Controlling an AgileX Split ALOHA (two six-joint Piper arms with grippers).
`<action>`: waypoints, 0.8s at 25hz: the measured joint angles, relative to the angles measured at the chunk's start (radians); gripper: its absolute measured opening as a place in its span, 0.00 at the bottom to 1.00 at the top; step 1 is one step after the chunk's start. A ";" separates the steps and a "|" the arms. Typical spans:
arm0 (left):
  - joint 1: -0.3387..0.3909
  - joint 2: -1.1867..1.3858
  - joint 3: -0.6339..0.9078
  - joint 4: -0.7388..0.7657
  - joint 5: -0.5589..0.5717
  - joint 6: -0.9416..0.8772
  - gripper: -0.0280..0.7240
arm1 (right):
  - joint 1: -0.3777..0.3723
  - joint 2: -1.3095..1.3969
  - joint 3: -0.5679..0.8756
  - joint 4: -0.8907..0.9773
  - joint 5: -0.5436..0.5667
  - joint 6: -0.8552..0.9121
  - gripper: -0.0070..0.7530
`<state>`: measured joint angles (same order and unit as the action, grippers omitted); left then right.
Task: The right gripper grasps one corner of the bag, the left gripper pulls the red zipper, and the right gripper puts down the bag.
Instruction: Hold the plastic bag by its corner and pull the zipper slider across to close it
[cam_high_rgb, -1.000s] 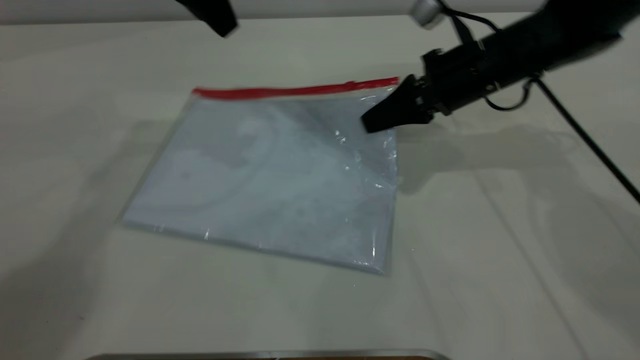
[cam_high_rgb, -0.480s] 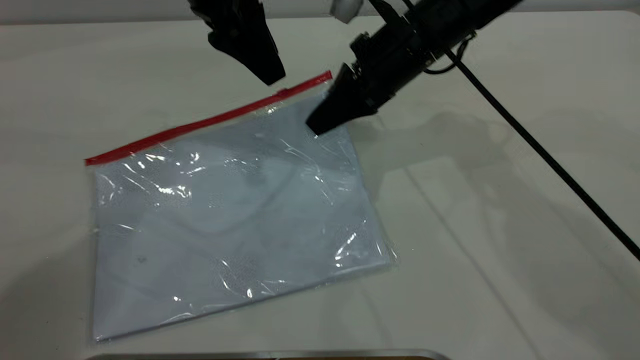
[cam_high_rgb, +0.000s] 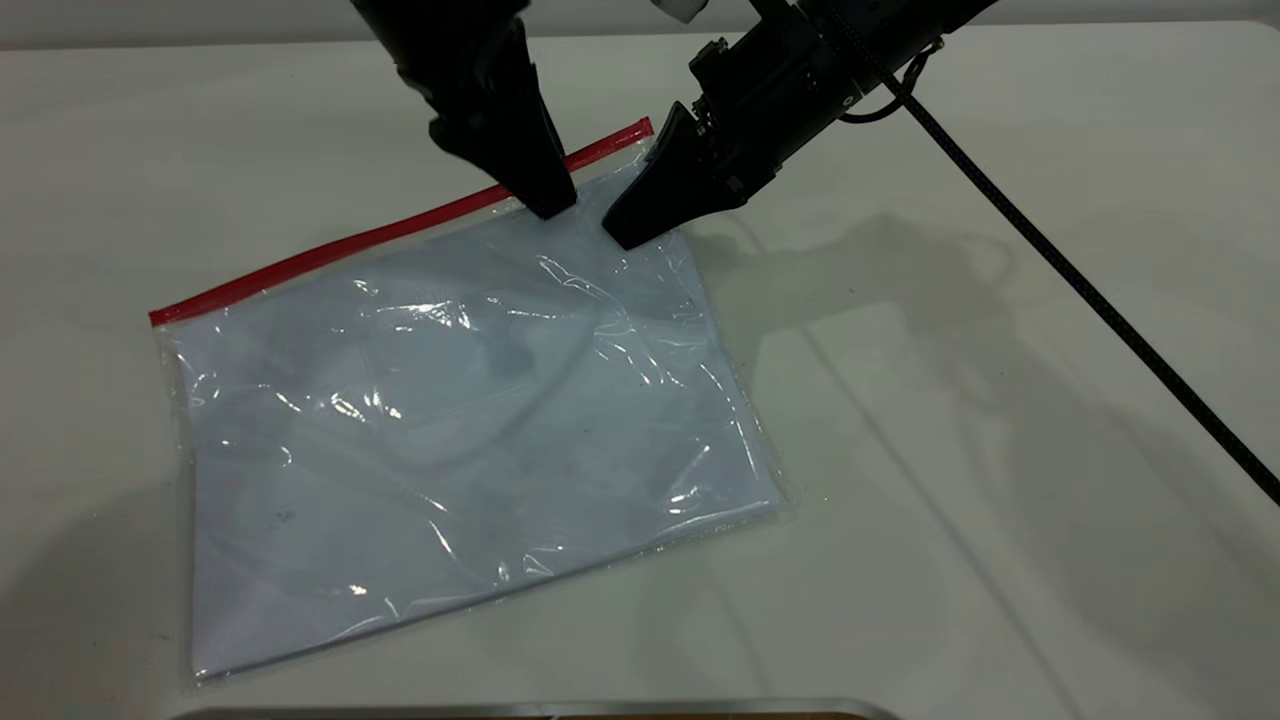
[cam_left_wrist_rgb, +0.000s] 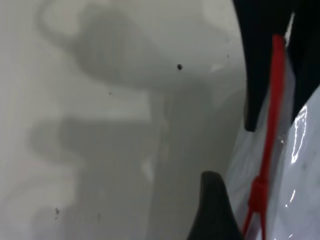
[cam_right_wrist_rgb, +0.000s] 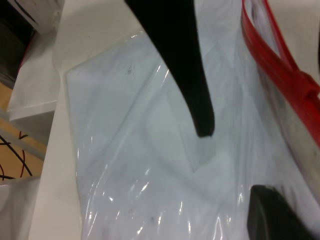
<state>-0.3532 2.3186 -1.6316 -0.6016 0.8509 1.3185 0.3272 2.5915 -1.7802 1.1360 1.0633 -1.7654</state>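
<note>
The bag (cam_high_rgb: 460, 420), a clear bluish-white pouch, is raised off the table (cam_high_rgb: 1000, 500) at its far right corner. Its red zipper (cam_high_rgb: 380, 235) runs along the far edge. My right gripper (cam_high_rgb: 625, 230) is shut on the bag's far right corner; the left wrist view shows its fingers (cam_left_wrist_rgb: 255, 75) straddling the red strip. My left gripper (cam_high_rgb: 550, 205) points down at the zipper just beside it. It stands open, with one finger (cam_left_wrist_rgb: 212, 210) next to the red slider tab (cam_left_wrist_rgb: 258, 192); its other finger is out of view. In the right wrist view, the left gripper's pointed finger (cam_right_wrist_rgb: 197, 100) hangs over the bag (cam_right_wrist_rgb: 130, 150).
A black braided cable (cam_high_rgb: 1090, 290) slants across the table's right side from the right arm. A metal strip (cam_high_rgb: 540, 710) runs along the near edge. The right wrist view shows the table edge with clutter beyond it (cam_right_wrist_rgb: 25, 100).
The right gripper swung left, taking the bag's corner with it, so the bag turned and its zipper edge now slants. The left gripper came down from the top onto the zipper.
</note>
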 joint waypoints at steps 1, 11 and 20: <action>0.000 0.003 0.000 -0.003 -0.002 0.007 0.82 | 0.000 0.000 0.000 0.000 0.000 0.000 0.05; 0.000 0.006 0.000 -0.075 -0.016 0.065 0.59 | 0.000 0.008 -0.002 0.000 0.000 0.000 0.05; 0.000 0.006 0.000 -0.075 -0.021 0.066 0.19 | 0.000 0.008 -0.002 0.000 0.001 0.019 0.05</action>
<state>-0.3532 2.3244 -1.6319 -0.6761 0.8297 1.3848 0.3272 2.5995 -1.7821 1.1360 1.0644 -1.7463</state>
